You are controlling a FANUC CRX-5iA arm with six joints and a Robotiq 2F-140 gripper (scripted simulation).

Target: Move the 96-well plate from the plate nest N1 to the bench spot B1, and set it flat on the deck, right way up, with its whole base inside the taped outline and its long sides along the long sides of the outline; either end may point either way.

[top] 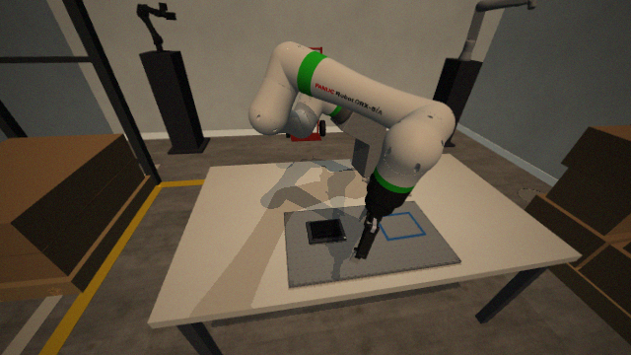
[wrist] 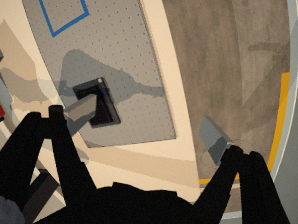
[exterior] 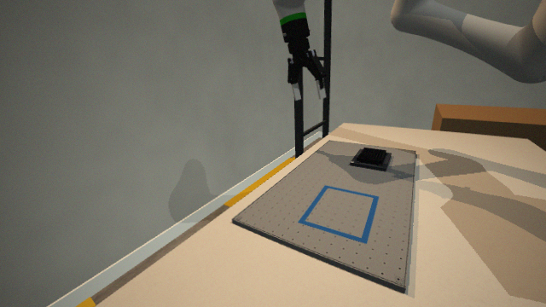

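Beige table [top: 232, 207] carries grey perforated deck plate [top: 394, 256] near front edge

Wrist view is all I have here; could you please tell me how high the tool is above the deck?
Observer: High; in the exterior view the tool hangs well above the deck, open and empty.
Operator: Is the plate out of the nest?
Observer: No, the plate sits in the nest, untouched.
Operator: Is anything inside the outline?
Observer: No, only bare deck shows inside the blue outline.
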